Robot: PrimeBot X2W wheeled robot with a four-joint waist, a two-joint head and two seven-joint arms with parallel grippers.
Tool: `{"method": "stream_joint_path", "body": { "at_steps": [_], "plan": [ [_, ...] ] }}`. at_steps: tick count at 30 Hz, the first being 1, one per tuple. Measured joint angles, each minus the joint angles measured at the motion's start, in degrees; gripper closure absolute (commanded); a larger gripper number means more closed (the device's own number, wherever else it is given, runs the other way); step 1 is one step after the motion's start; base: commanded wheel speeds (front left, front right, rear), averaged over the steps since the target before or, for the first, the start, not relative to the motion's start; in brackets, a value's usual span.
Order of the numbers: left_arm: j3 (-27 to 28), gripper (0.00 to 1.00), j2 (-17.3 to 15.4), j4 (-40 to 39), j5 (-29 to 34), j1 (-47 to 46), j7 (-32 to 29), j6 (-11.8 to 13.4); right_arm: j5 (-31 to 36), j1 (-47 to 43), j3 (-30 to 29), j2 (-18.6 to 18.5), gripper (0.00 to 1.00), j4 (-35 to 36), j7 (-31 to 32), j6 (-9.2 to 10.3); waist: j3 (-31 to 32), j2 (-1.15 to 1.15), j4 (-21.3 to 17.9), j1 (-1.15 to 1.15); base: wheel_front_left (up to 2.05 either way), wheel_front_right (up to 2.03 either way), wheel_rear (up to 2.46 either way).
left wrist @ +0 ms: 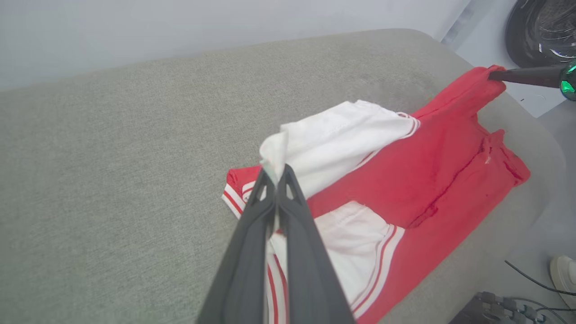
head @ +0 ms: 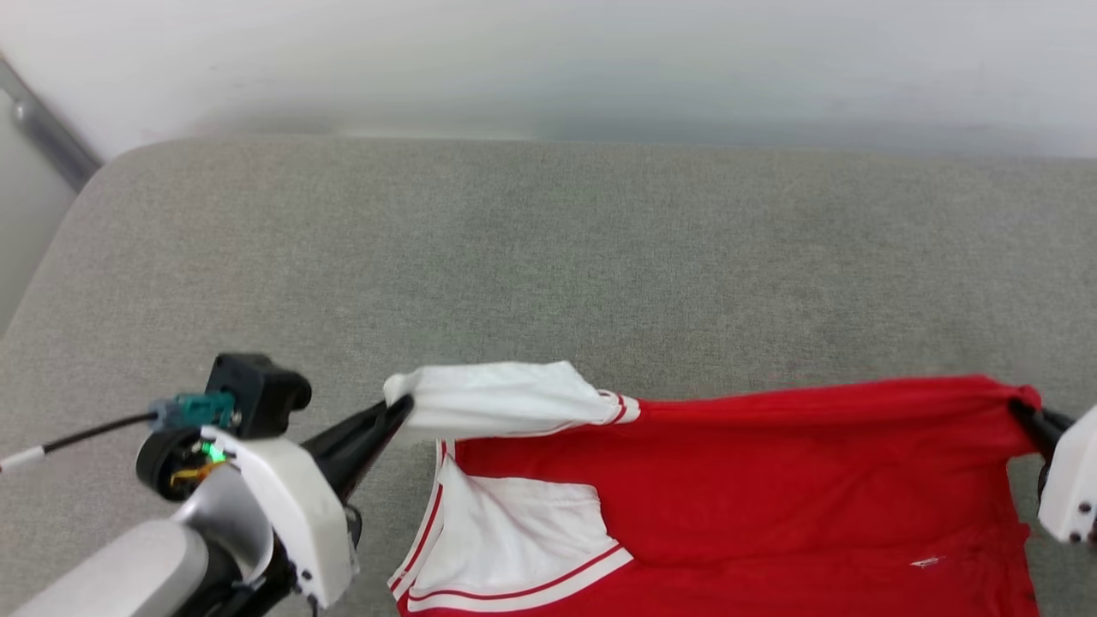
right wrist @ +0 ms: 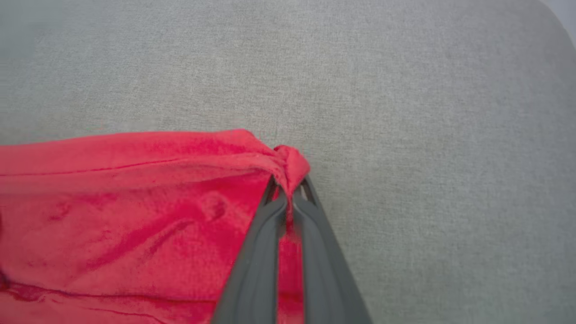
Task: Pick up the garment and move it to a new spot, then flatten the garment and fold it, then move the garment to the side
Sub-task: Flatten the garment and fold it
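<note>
Grey fabric covers the wide cushion (head: 548, 257) below a pale wall (head: 548, 60). Along its near edge lies the garment (head: 771, 480), stretched between both arms. The left gripper (head: 396, 413) has its fingers pressed together on the white sleeve (head: 506, 398), and the right gripper (head: 1024, 410) pinches a red hem corner (head: 1007, 392). This looks like the flatten-and-fold step. Next, both held ends probably need carrying across together and evenly, keeping the cloth taut until it is laid down.

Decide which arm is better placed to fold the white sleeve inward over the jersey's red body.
Left, probably. The left gripper is shut on the white sleeve; the right gripper pinches a red corner of the garment on the opposite side.
</note>
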State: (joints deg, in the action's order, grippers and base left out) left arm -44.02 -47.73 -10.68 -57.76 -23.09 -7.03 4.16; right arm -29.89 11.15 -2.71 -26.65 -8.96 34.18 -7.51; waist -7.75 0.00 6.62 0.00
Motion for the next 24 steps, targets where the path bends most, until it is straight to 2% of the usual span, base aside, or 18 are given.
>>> {"method": "stream_joint_path", "body": {
  "at_steps": [6, 12, 24],
  "plan": [
    [-0.4, 1.0, -1.9, -2.7, -2.5, 8.8, 3.0, 2.5, -0.5, -8.4, -1.6, 2.3, 1.0, 3.8, -1.9, -0.01, 1.0, 0.0, 0.0, 0.0, 0.0, 0.0, 0.0],
    [-3.8, 1.0, -2.7, -1.4, -1.5, 13.3, 2.8, 3.0, -0.9, -14.6, -1.4, 2.6, 1.0, 5.4, -1.4, 0.0, 0.4, 0.0, 0.4, 0.0, 0.0, 0.0, 0.0],
    [-8.8, 1.0, 3.3, 8.7, 1.0, 13.4, 2.7, 0.3, 1.2, -18.8, 2.8, -1.1, 1.0, 5.4, -0.9, -0.01, -1.1, 0.0, 0.4, 0.0, 0.0, 0.0, 0.0]
  ]
}}
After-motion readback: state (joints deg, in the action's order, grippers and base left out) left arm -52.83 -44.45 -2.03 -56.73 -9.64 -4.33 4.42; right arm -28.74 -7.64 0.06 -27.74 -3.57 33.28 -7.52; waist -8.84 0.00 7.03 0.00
